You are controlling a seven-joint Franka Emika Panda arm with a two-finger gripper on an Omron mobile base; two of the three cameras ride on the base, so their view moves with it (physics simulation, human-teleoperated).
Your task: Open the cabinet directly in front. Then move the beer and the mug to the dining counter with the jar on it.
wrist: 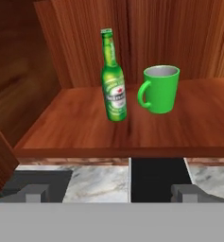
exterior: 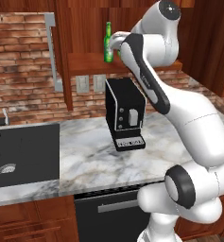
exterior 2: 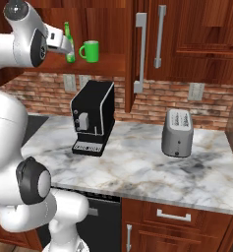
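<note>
Two green things stand upright on the shelf of the open dark red-brown wooden wall cabinet [exterior 2: 108, 61]: the slim green glass beer bottle [wrist: 113, 78] and, just beside it, the bright green glossy mug [wrist: 159, 88]. Jaws spread wide and empty, the two-finger gripper [wrist: 112, 193] hangs short of the shelf edge, higher than it. I would centre on the bottle's body, well below the neck. Open room lies on the bottle's far side from the mug; the black coffee machine [exterior 2: 92, 118] sits below.

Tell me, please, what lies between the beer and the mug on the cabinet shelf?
Nothing: in the hand view, bare wooden shelf separates the beer from the mug.
</note>
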